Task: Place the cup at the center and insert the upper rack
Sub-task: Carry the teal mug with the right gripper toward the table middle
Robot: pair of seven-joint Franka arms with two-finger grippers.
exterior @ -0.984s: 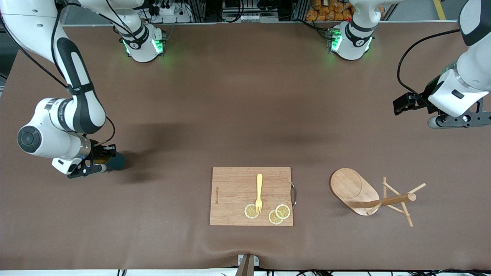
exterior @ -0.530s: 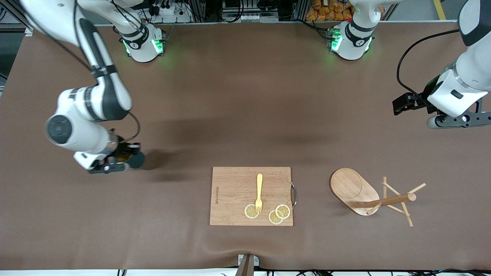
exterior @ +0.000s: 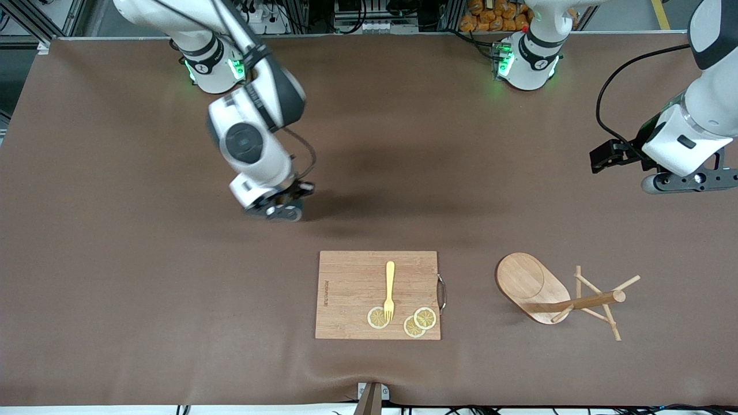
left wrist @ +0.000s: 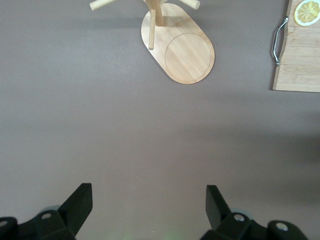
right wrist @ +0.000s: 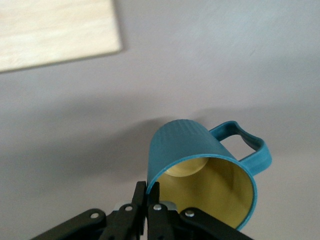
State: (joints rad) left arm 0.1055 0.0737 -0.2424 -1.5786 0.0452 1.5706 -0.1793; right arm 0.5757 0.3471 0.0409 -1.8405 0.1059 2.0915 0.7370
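A brown covering (exterior: 115,288) spreads across the whole table, creased slightly at the edge nearest the front camera, where a small clamp (exterior: 372,396) grips it. Soft shadows fall across its middle stretch. Along the table's edge by the arm bases runs a metal frame with cables and power strips (exterior: 253,14), and a heap of orange packets (exterior: 490,14) sits among them. A strip of grey floor with a yellow line (exterior: 660,14) shows at one corner.

High front camera facing robots, wrist cameras looking down (close); shared cutting board (exterior: 377,294)
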